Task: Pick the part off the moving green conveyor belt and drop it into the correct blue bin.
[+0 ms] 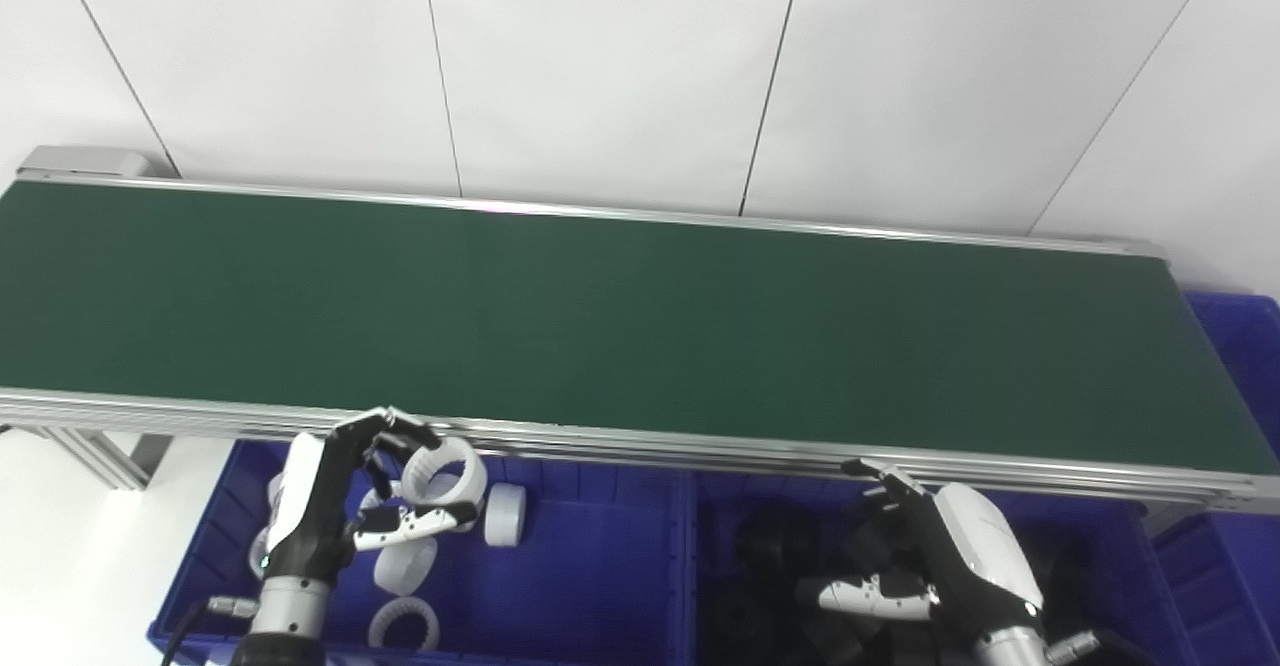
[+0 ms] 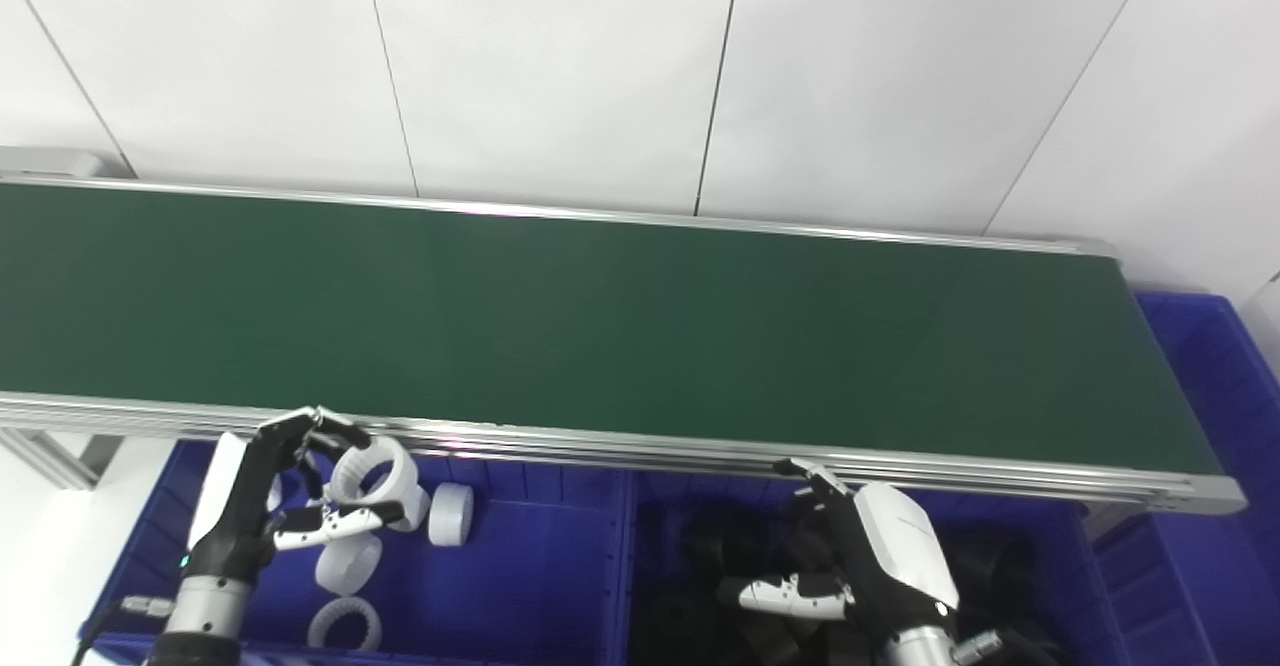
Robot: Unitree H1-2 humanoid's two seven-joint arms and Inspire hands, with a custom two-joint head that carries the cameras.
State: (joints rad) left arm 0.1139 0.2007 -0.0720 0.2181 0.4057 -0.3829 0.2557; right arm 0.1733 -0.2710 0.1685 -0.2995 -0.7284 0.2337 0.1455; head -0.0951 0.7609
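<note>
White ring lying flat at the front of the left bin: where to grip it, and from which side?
The white ring lies flat and apart from the other white parts, open centre facing up. Probably best from straight above: thumb inside the hole, fingers on the outer wall, pinching the rim farther from the bin's front wall. The left hand already holds another white ring.

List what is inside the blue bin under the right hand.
The right-side blue bin holds a heap of black parts; their shapes blur together. The right hand, holding nothing, hangs over them and covers what lies beneath it.
</note>
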